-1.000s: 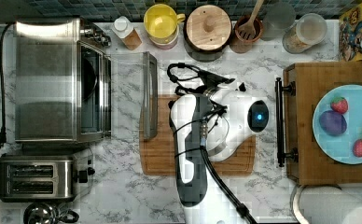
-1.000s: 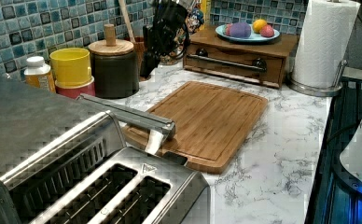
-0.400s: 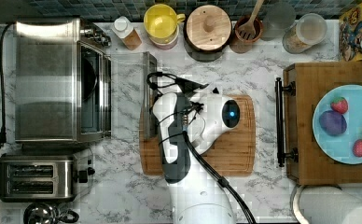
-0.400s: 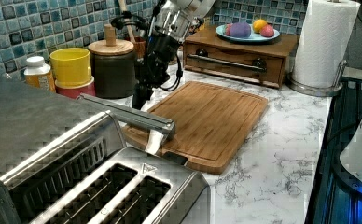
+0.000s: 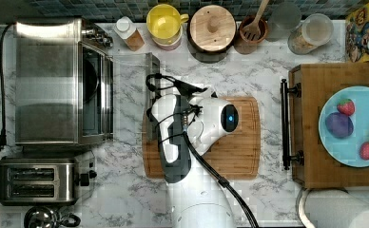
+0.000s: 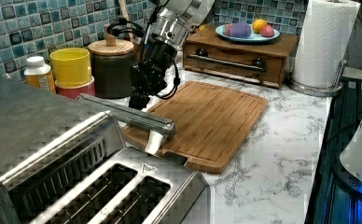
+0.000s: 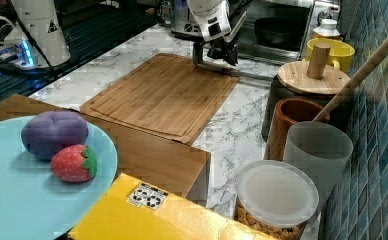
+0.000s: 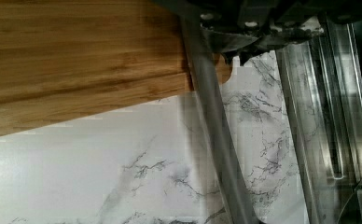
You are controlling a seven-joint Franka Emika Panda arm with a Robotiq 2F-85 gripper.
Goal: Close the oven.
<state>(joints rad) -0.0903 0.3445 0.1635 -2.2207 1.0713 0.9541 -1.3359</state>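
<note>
The large stainless-steel countertop toaster oven [image 5: 59, 80] stood at the top view's left on the white marbled counter [image 5: 268, 66], its glass door [image 5: 130, 95] dropped flat and its steel bar handle [image 6: 128, 112] hanging over the near edge of the bamboo cutting board [image 5: 239, 142]. Over the last second the white arm had swung from above the board toward the oven, so that the black gripper [image 6: 139, 95] now sat right at the handle bar, at or just above it; contact could not be confirmed, and its fingers were all but closed. That placed the task at the start of the lift, with the door still fully open. Beside the oven sat the small two-slot steel toaster [image 5: 42, 180]. Behind the door, near the tiled wall, stood a yellow mug [image 5: 163, 23], a dark canister with a wooden lid [image 5: 213, 28] and a small white-capped bottle [image 5: 128, 31], close enough that a wide swing might brush them. The wooden drawer box [image 5: 311, 133] with the blue fruit plate [image 5: 358, 142] lay well apart.
</note>
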